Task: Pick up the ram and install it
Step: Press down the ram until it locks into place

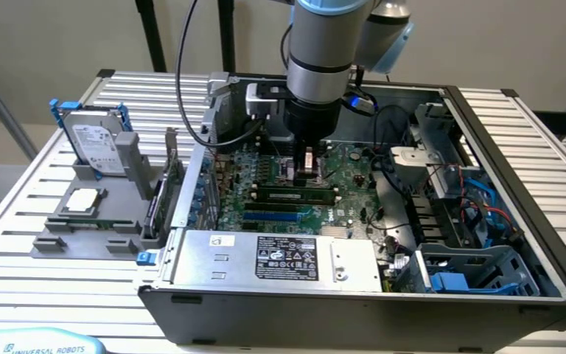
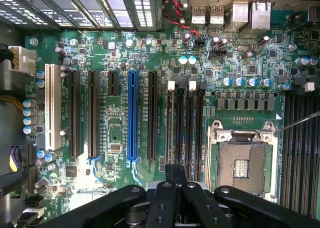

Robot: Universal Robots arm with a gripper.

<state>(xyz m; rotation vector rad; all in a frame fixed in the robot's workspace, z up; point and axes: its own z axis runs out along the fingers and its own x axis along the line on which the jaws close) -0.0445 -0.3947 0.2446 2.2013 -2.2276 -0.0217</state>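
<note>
One ram (image 1: 291, 195) stands in the motherboard's black slots (image 1: 263, 198), just beside the end effector (image 1: 308, 168), which hangs over the board with its fingers pressed together and nothing visibly pinched. Judging by that, the work is at the install step; whether the stick is fully seated I cannot tell.

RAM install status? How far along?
Looks done: the ram stands in a black slot on the motherboard, next to the blue slot. In hand: nothing visible; the hand is shut above the board by the slots. Left: seating can't be confirmed, since the latches are too small to judge.
</note>
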